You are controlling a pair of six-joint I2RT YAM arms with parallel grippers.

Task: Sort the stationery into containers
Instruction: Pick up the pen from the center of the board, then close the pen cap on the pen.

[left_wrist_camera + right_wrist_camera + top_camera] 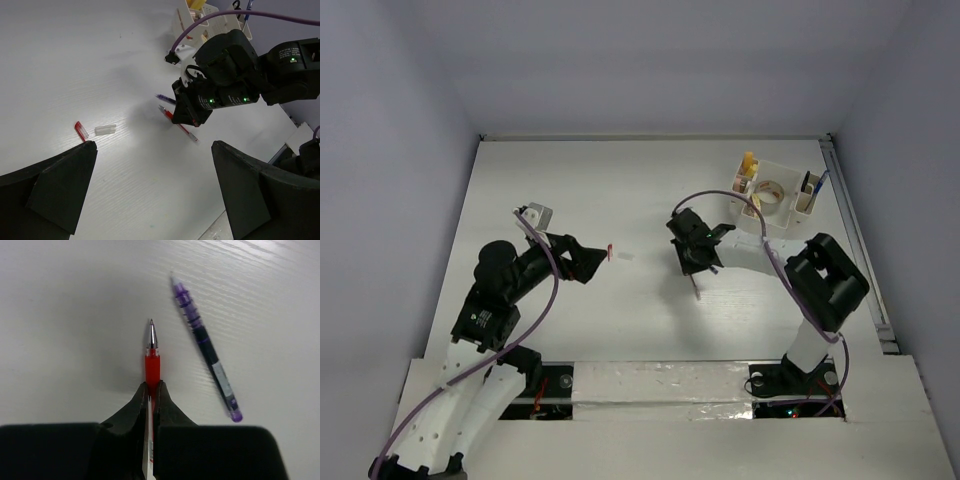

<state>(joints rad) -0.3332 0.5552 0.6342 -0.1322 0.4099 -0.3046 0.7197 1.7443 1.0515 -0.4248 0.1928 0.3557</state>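
- Right gripper (151,392): is pinching the red pen (152,362) between closed fingers, tip pointing away (whether it is off the table (75,315) cannot be told).
- Blue pen (205,347): is lying on the table beside the red pen, not touching it.
- Left gripper (154,147): is hanging spread wide, holding nothing, high above the table.
- Organizer (780,172): is sitting far right, well apart from both pens.

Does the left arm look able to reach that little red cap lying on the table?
Probably yes: the left hand is open, though high above the table, nothing lies between it and the red cap, and only a clear cap sits next to it.
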